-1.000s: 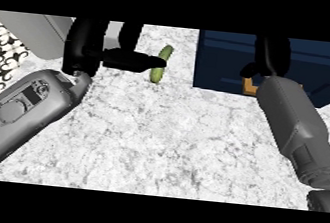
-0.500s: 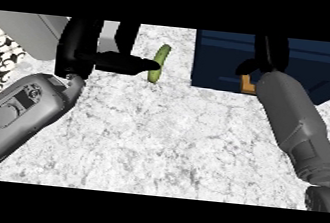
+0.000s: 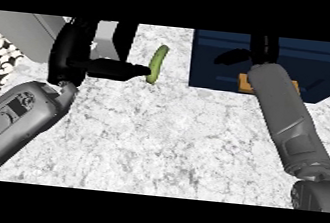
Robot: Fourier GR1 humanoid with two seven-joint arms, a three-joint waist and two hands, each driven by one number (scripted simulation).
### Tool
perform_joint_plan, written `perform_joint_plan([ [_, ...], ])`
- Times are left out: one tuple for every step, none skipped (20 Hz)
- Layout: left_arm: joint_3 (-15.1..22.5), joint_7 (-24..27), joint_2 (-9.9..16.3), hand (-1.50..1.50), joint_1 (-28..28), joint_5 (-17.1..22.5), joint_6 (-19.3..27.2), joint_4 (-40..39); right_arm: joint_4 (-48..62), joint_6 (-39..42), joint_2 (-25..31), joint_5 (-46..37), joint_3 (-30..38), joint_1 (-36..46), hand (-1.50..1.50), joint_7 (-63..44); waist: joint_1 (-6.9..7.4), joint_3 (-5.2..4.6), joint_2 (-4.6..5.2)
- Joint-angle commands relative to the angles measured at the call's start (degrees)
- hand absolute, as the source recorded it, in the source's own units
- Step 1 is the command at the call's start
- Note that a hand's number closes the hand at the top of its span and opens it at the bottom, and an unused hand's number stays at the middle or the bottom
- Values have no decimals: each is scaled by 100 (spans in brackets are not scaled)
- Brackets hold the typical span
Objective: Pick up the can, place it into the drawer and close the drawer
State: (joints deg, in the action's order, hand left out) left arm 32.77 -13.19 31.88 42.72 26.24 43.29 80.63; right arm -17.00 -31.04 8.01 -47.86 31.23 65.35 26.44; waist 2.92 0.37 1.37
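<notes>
The right hand [image 3: 257, 51] reaches over the dark blue drawer [image 3: 327, 74] at the far right, and most of it is hidden by its own grey forearm, so whether its fingers are apart or closed on anything cannot be told. An orange patch, the drawer's handle, peeks out on both sides of that forearm against the drawer's near wall. The left hand [image 3: 77, 57] stands at the far left, fingers up and its thumb stretched out level toward a slim, curved green vegetable [image 3: 157, 64] just beside the tip, holding nothing. The likeliest trouble, as I judge it, is the right forearm blocking sight of the can, so a release could leave it on the rim or outside, and the drawer would then jam on closing. The left thumb could also nudge the smooth, rounded vegetable and send it rolling. The table [image 3: 172, 144] is mottled white and grey stone, hard and flat; the drawer is boxy with plain matte walls.
</notes>
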Motion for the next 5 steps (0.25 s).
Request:
perform_joint_plan([
  [-81,-5,120,-150,-103,-90,-3,27,-192,243,-242,905,695,162,-150,301,-3,-19,-52],
  [-27,-90,281,-150,-333,-86,-9,492,-132,353,-125,890,694,318,-150,90,95,-24,-92],
  [-28,32,13,-150,-390,-140,113,342,-83,287,-344,849,611,383,-150,143,20,-29,-68],
  [-164,-5,108,-150,-350,-106,13,319,-23,328,-231,858,626,413,-150,137,20,-30,-51],
  [-234,13,70,-150,-362,-77,-36,209,-96,626,-47,1005,722,450,-150,198,-59,-31,-63],
])
